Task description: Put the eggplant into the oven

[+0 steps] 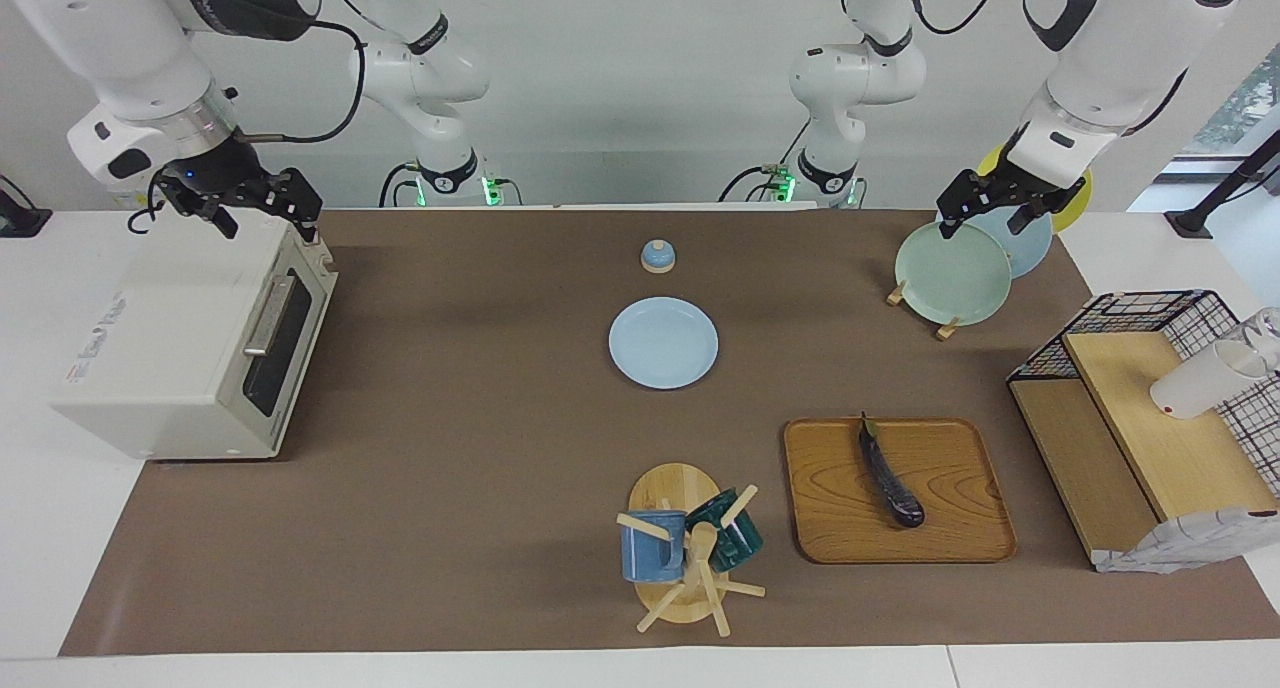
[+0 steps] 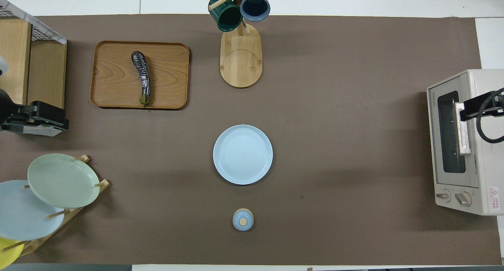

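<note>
The yellow plate [image 2: 7, 252] (lowest in its rack) is cut by the overhead view's edge; 1 white cup [image 1: 1203, 379] is partly cut too.

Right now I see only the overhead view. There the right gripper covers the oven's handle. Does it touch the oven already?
Observer: No. In the facing view the right gripper hangs in the air above the top front edge of the oven, open and empty.
Operator: Is the left gripper low at the plates?
Observer: No. The left gripper is raised in the air above the plate rack, also open and empty.
Operator: My view cuts off the shelf rack. Is something on it?
Observer: Yes. A white cup lies on its side on the upper wooden board of the shelf rack.
</note>
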### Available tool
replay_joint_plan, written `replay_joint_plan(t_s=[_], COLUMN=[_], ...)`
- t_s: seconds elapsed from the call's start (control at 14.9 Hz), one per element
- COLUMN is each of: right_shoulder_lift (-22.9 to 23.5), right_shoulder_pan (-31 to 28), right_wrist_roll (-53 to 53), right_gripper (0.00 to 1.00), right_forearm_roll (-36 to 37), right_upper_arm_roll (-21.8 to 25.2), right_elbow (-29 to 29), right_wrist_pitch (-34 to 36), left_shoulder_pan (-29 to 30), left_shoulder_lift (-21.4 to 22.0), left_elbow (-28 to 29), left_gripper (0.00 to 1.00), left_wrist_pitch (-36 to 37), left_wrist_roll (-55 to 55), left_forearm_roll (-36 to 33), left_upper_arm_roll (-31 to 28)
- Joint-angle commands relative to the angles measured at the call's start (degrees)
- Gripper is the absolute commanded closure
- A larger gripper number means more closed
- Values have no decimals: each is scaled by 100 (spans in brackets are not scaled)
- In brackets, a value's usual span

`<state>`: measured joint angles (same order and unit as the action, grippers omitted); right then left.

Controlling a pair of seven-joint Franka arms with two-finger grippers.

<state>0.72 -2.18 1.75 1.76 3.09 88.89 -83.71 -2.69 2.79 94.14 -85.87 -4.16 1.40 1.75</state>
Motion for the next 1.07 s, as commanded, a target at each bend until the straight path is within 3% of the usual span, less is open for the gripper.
replay_joint_plan(t_s=[0.0,0.54,0.6,0.67,0.81,0.87,1.01], right_shoulder_lift=[-63,-124,-142,-169,-178,-178,-317], right_shoulder_pan=[-54,-54,-46,-45,-45,-54,-133], right_wrist_roll=[10,62,98,150,413,710,1308], right_gripper=[0,0,4,35,74,79,100], right_forearm_roll=[-36,-27,-27,-27,61,43,0], right_upper_arm_roll=[-19,-19,-19,-19,-11,-11,-11], right_elbow=[41,155,225,312,313,392,734], right_wrist_pitch=[-14,-57,-127,-284,-435,-670,-927], left_shoulder_pan=[-56,-83,-83,-74,-74,-83,-74], left_shoulder_lift=[11,11,11,-6,-59,-164,-532], left_elbow=[-19,-1,16,51,113,104,-62], left_gripper=[0,0,0,0,0,0,0], left_wrist_pitch=[-17,-202,-315,-629,-808,-887,-1080], left_wrist_roll=[55,-6,-6,11,3,3,3], left_forearm_roll=[-88,-96,-88,-88,-79,-62,140], left_upper_arm_roll=[-25,-8,-8,1,1,1,1])
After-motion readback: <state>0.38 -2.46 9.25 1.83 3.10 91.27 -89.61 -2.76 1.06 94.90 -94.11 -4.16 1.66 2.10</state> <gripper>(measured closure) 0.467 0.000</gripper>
